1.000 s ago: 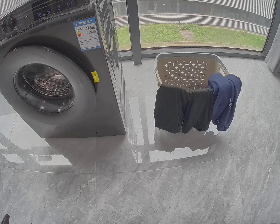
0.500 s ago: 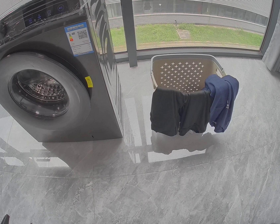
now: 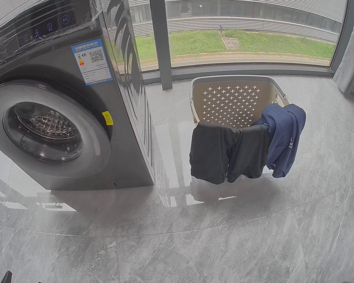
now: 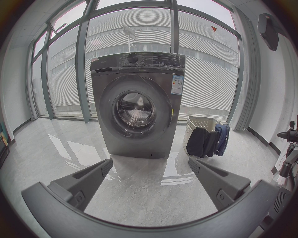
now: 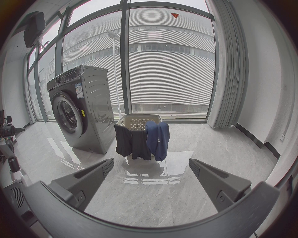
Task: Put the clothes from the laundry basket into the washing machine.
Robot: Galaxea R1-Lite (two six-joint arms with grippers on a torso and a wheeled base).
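Star-pierced, seemingly plastic laundry basket [image 3: 231, 100]; limp black garment [image 3: 224, 153], navy garment [image 3: 286, 133]

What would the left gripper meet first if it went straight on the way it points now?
Probably the washing machine: the left gripper points at its front, with bare floor between them. Depth is unclear, so it could touch the floor first.

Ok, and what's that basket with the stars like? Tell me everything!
The laundry basket looks like beige plastic, with star-shaped holes in its walls. It stands upright on the grey floor, right of the washing machine and apart from it, near the window. Black clothing and a blue garment hang over its front rim, touching each other.
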